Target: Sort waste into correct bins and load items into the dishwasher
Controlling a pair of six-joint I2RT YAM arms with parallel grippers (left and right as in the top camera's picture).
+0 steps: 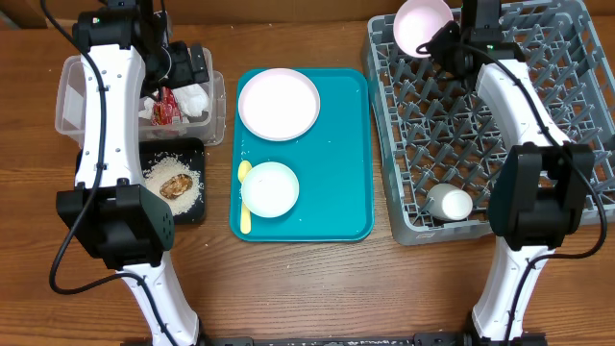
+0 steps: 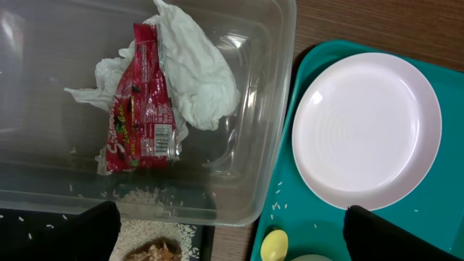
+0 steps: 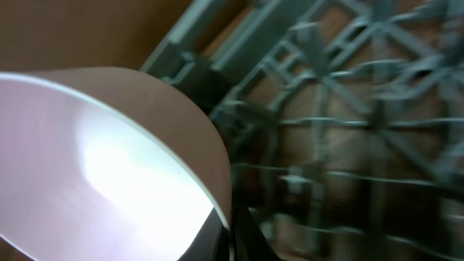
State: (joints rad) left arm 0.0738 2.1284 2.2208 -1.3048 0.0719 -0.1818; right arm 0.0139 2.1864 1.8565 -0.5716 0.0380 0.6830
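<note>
My left gripper (image 1: 184,67) hangs open and empty (image 2: 232,235) over the right side of the clear tub (image 1: 72,101). The red wrapper (image 2: 139,109) and crumpled white paper (image 2: 196,72) lie in the tub (image 2: 43,167). The black tray (image 1: 192,213) holds rice and a brown lump (image 1: 176,183). The pink plate (image 1: 279,104), a pale bowl (image 1: 270,188) and the yellow spoon (image 1: 244,202) lie on the teal tray. My right gripper (image 1: 444,40) is shut on the rim of a pale pink bowl (image 1: 421,24), held tilted over the far left corner of the grey dish rack (image 1: 567,58). The bowl (image 3: 94,167) fills most of the left half of the right wrist view. A white cup (image 1: 450,203) lies in the rack.
The teal tray (image 1: 341,207) sits between the bins and the rack, with stray rice grains on it. The plate (image 2: 366,134) and the spoon's end (image 2: 274,245) show in the left wrist view. Both arm bases stand at the table's near edge.
</note>
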